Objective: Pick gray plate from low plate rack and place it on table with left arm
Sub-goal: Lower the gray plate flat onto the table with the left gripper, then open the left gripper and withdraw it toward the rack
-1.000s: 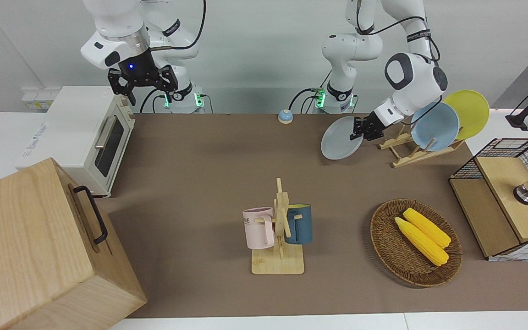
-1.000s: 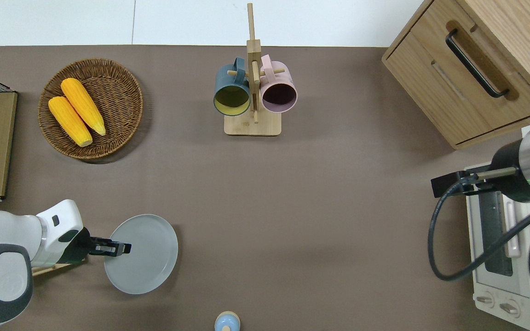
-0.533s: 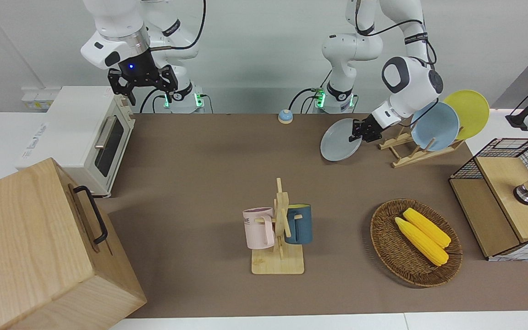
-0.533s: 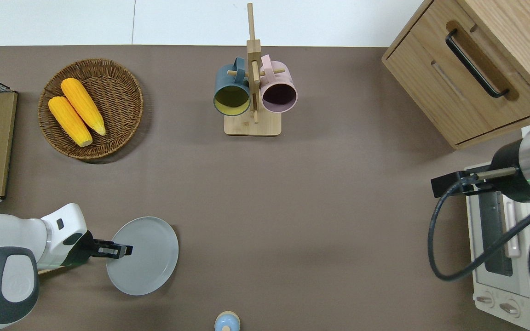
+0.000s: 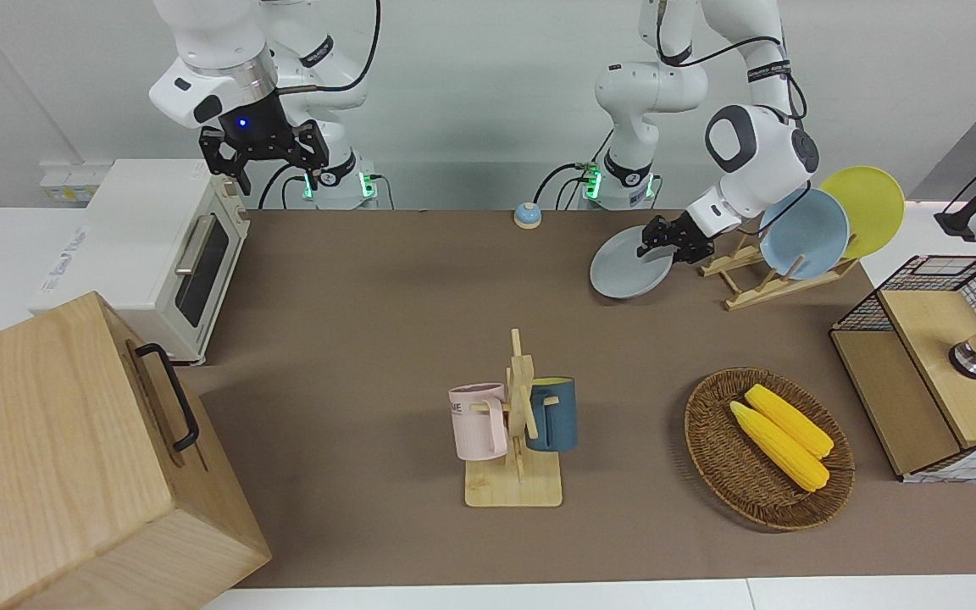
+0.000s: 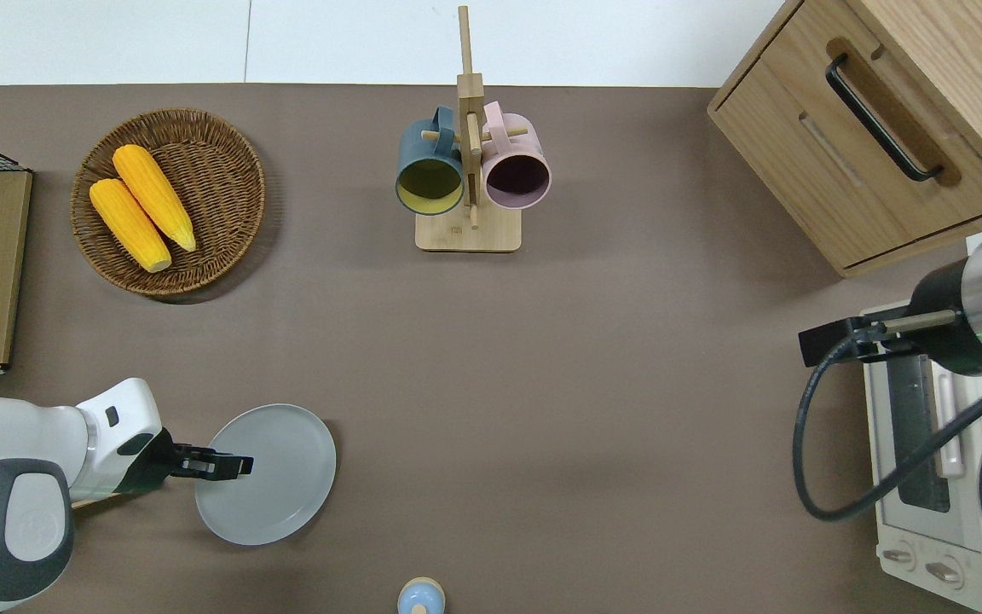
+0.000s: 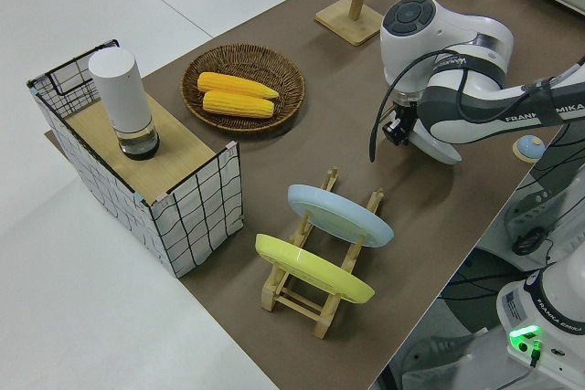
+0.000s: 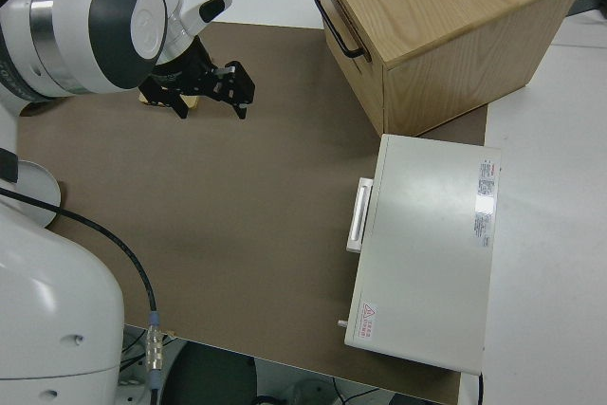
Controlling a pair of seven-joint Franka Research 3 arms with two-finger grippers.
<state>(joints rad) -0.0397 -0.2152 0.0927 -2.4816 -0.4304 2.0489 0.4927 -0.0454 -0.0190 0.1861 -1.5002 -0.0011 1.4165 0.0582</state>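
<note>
The gray plate [image 5: 629, 274] [image 6: 274, 477] is nearly flat, low over the brown table [image 5: 369, 280], beside the low plate rack [image 5: 757, 285] [image 7: 322, 303] toward the left arm's end. My left gripper [image 5: 656, 246] [image 6: 233, 466] is opening at the plate's rim, on the edge nearest the rack. I cannot tell whether the plate touches the table. The rack still holds a sky-blue plate [image 5: 803, 234] and a yellow plate [image 5: 867, 207]. My right arm is parked with its gripper [image 5: 270, 168] open.
A small blue bell [image 5: 527, 215] sits near the robots' edge. A mug stand [image 5: 515, 424] with two mugs stands mid-table. A wicker basket [image 5: 712, 462] holds two corn cobs. A wire basket [image 5: 937, 364], a toaster oven [image 5: 158, 254] and a wooden cabinet [image 5: 73, 457] are at the table's ends.
The left gripper has lowered the gray plate toward the table, a little away from the rack. The right arm has not moved.
</note>
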